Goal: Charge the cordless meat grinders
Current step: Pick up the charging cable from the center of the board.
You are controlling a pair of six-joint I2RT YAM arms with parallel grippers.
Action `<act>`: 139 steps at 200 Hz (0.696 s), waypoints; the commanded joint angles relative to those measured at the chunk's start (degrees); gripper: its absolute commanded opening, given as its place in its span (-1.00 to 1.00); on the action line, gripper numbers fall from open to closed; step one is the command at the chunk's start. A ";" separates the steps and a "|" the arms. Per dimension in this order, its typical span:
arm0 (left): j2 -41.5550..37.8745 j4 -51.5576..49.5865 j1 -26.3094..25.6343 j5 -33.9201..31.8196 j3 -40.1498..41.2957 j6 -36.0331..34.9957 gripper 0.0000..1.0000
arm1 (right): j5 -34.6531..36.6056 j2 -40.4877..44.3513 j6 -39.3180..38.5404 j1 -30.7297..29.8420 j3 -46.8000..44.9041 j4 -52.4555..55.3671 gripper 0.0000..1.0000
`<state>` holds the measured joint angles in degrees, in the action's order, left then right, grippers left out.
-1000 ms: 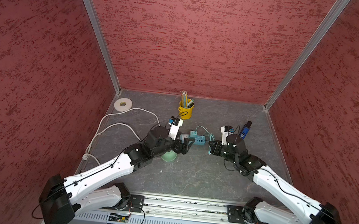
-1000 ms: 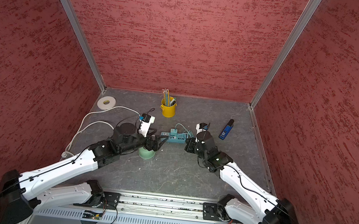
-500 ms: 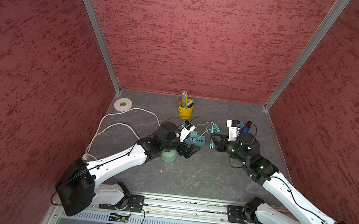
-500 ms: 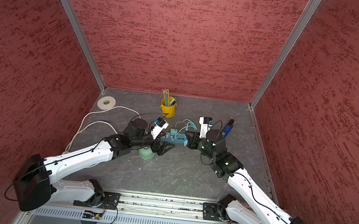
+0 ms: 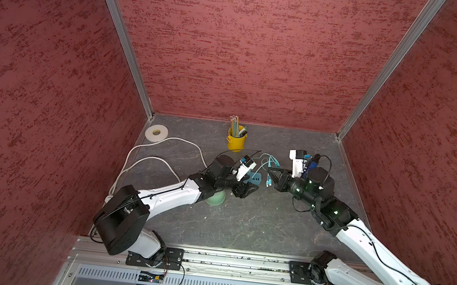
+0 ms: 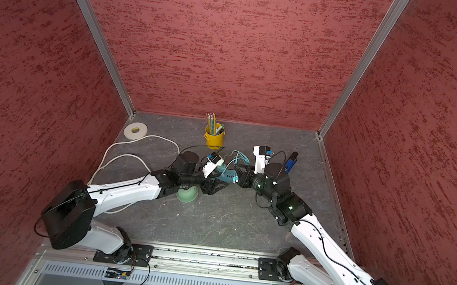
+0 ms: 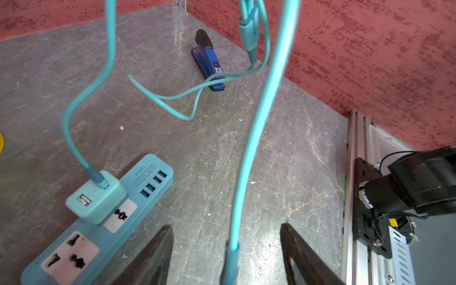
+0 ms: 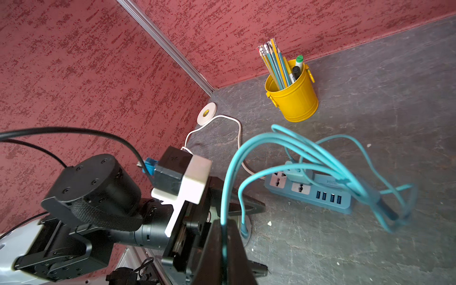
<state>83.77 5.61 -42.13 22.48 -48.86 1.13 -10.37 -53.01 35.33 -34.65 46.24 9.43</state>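
The pale mint-green meat grinder (image 5: 216, 199) (image 6: 187, 196) stands on the grey floor, mostly hidden under my left forearm. My right gripper (image 5: 271, 173) (image 6: 237, 168) (image 8: 225, 233) is shut on a teal charging cable (image 8: 291, 145) and holds it off the floor. The cable's plug end (image 7: 230, 259) hangs between the fingers (image 7: 158, 256) of my left gripper (image 5: 249, 190) (image 6: 221, 187) (image 7: 227, 249), which is open with a gap on each side. The cable runs from a teal cube adapter (image 7: 96, 197) in a blue power strip (image 7: 74, 249) (image 5: 255, 177).
A yellow pencil cup (image 5: 235, 141) (image 8: 293, 98) stands near the back wall. A white tape roll (image 5: 156, 132) lies in the back left corner, with a white cord (image 5: 144, 160) looping along the left side. A blue stapler (image 7: 208, 61) (image 6: 291, 162) lies at the right.
My left gripper has moved right, past the grinder, to the hanging plug end. My right gripper has risen with the cable in it.
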 commanded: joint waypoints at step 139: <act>-8.34 -13.97 4.13 13.56 -3.86 -16.96 -1.00 | 5.44 5.06 -22.91 0.37 0.11 6.94 0.31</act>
<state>76.90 -0.14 -39.29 31.24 -49.76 -8.93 -7.35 -49.45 24.47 -34.59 43.20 13.89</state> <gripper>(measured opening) 0.082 0.598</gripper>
